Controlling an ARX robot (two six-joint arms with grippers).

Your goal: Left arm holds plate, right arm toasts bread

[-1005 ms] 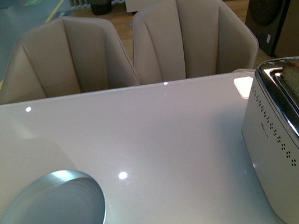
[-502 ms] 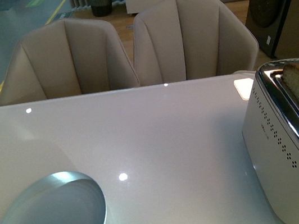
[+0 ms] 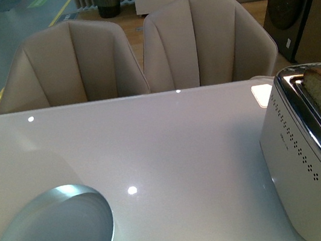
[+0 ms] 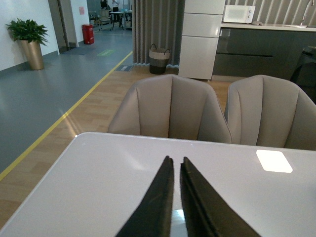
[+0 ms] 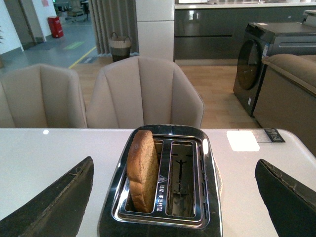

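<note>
1. Fingers (image 4: 165, 197) on my left arm's gripper (image 4: 176, 165) sit nearly pressed together, holding nothing, pointing level over the desk (image 4: 98, 187).
2. My right gripper (image 5: 173, 190) has its fingers (image 5: 54, 202) spread wide either side of the toaster (image 5: 163, 173), above it.
3. I see the bread (image 5: 143, 168) standing upright in one toaster slot.
4. On my left, the plate (image 3: 51, 239) lies flat on the desk's near edge, well apart from the toaster.

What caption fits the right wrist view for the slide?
Right gripper, jaws wide open, poised above the toaster with the bread standing in one slot.
</note>
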